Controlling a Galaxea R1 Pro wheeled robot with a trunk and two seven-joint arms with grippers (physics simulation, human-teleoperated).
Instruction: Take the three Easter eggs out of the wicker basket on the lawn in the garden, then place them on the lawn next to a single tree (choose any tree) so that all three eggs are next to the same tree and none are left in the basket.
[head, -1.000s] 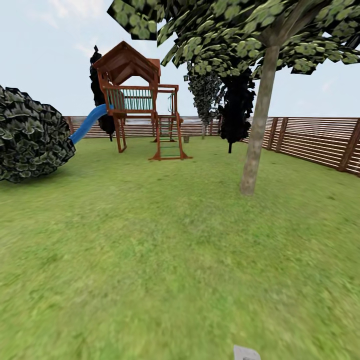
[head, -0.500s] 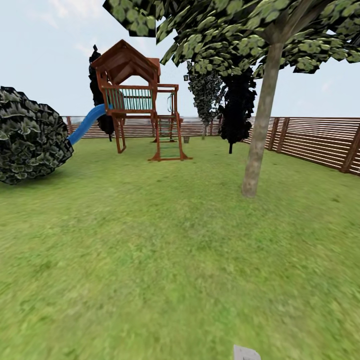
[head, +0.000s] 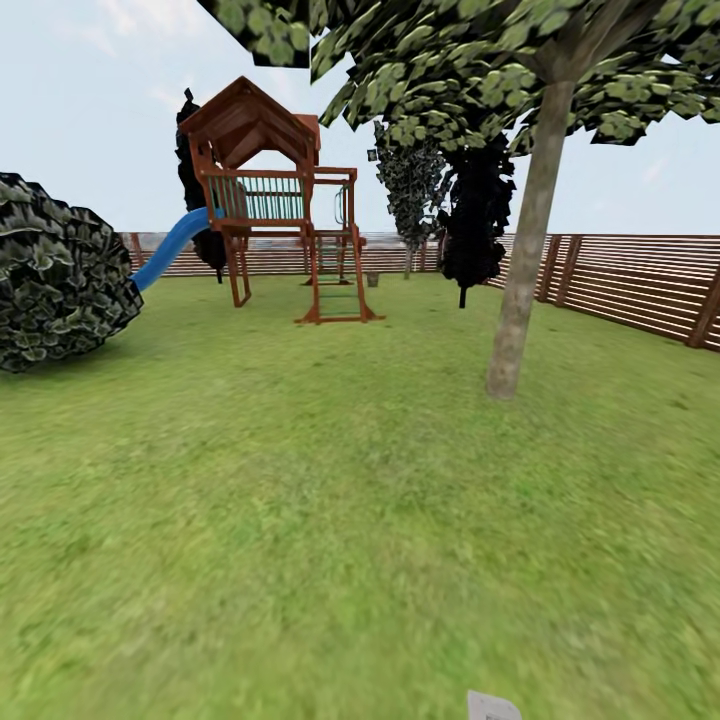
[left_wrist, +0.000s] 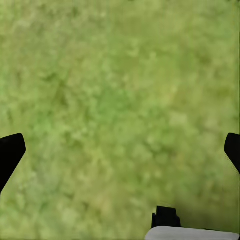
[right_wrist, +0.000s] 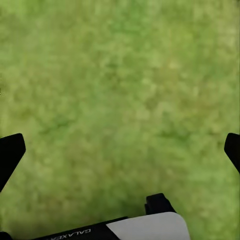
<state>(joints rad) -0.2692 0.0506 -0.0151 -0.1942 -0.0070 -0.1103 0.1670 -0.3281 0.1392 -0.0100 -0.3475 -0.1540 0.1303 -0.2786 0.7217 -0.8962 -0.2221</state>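
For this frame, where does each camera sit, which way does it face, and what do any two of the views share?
Head view: on the robot's head, facing forward across the lawn toward the play tower, the tree, the bush and the fence; a grey piece of the robot sits at the lower edge.
Left wrist view: near the left gripper, facing down at grass, jaws wide apart.
Right wrist view: near the right gripper, facing down at grass, jaws wide apart.
Shared: all three see the lawn; both wrist views see nothing between their jaws.
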